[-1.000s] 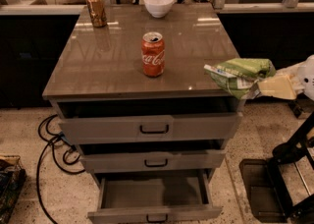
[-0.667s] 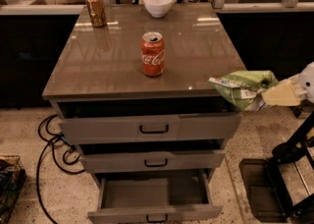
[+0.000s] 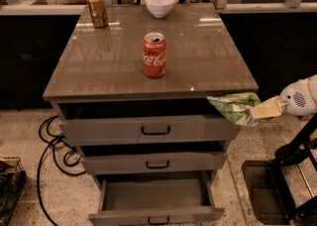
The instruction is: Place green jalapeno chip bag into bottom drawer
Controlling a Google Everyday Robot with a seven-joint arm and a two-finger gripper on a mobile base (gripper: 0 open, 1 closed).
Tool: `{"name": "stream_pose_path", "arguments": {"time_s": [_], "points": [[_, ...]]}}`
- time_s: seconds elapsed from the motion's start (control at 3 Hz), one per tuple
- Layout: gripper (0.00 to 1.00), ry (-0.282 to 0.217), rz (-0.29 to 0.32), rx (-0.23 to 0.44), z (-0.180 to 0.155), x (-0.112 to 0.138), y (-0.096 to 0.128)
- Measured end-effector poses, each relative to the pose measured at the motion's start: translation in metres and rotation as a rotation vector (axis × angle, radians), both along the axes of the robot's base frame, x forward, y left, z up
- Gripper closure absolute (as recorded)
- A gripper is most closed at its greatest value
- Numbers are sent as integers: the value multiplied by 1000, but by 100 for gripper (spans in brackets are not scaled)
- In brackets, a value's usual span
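Observation:
The green jalapeno chip bag (image 3: 236, 107) hangs off the right front corner of the cabinet, below the top's edge and level with the top drawer. My gripper (image 3: 257, 111) comes in from the right on a white arm and is shut on the bag's right end with its pale yellow fingers (image 3: 267, 107). The bottom drawer (image 3: 156, 197) is pulled out at the foot of the cabinet; its long grey floor is bare and its black handle shows at the lower edge. The bag is up and to the right of that drawer.
A red Coca-Cola can (image 3: 154, 54) stands mid-top on the cabinet top (image 3: 109, 71); a brown can (image 3: 97, 9) and white bowl (image 3: 160, 5) sit at the back. The top drawer (image 3: 148, 130) and middle drawer (image 3: 153, 162) are slightly open. Black cables (image 3: 49, 150) lie left; my base (image 3: 277, 190) is right.
My gripper has carried the chip bag downward and slightly left, from level with the cabinet top to below its front right edge beside the top drawer.

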State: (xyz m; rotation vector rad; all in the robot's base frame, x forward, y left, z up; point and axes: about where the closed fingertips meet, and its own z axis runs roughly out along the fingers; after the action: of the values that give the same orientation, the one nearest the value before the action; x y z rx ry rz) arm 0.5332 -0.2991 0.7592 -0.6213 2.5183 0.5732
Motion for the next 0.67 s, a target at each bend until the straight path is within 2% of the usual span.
{"name": "stream_pose_path", "arguments": {"time_s": [0.33,0.67], "points": [[100,65,36,105,-37,-4,-2],[100,151,74,164,-58,-15,-3]]}}
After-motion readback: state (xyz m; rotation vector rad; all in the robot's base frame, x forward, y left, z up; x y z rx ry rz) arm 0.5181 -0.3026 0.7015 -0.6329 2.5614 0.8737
